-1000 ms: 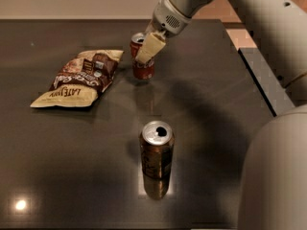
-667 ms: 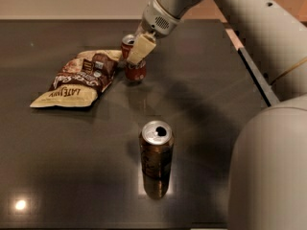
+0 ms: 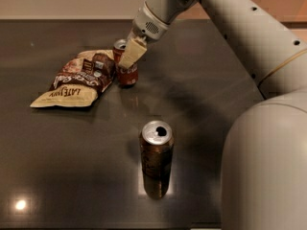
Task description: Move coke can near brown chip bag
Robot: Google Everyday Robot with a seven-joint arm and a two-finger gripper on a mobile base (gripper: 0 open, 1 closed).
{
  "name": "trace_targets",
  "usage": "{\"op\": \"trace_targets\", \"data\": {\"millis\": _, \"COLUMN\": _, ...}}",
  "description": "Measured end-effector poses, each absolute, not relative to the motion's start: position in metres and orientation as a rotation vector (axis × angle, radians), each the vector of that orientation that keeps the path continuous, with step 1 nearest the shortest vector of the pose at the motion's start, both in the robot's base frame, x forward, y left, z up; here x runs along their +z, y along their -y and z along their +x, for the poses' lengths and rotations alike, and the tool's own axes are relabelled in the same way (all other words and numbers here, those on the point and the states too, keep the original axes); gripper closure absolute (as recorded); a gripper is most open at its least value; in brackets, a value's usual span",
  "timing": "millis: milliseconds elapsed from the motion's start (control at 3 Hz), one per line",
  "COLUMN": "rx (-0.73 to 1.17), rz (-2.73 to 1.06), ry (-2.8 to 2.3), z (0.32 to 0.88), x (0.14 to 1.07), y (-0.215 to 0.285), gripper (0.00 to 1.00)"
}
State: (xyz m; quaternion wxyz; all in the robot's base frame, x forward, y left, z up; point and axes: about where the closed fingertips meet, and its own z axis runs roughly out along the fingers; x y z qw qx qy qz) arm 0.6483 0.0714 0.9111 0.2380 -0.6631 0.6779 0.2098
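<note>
The red coke can (image 3: 127,74) stands upright on the dark table (image 3: 206,85), right beside the right edge of the brown chip bag (image 3: 76,78); whether they touch I cannot tell. My gripper (image 3: 126,57) comes down from the upper right and is opening around the can's upper part. One cream finger (image 3: 133,52) covers the can's front; the other is hidden behind it. The chip bag lies flat, its tan band towards the front left.
A brown-gold can (image 3: 156,153) with an open silver top stands upright in the front middle of the table. My large grey arm and body (image 3: 266,143) fill the right side. The table's far edge meets a pale wall.
My gripper has moved left with the coke can in it, bringing the can from well right of the chip bag to right beside its edge. The brown-gold can has not moved.
</note>
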Motion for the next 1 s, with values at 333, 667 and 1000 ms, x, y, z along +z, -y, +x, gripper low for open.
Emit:
{"op": "trace_targets", "data": {"millis": 333, "rx": 0.588, "rz": -1.817, "ry": -1.868, "z": 0.6471, "x": 0.9035, "y": -0.0773, "gripper": 0.36}}
{"op": "trace_targets", "data": {"millis": 667, "rx": 0.594, "rz": -1.814, "ry": -1.88, "z": 0.647, "x": 0.8972, "y": -0.0777, "gripper": 0.13}}
{"op": "trace_targets", "data": {"millis": 1000, "rx": 0.597, "rz": -1.816, "ry": -1.879, "z": 0.6472, "x": 0.8953, "y": -0.0798, "gripper": 0.0}}
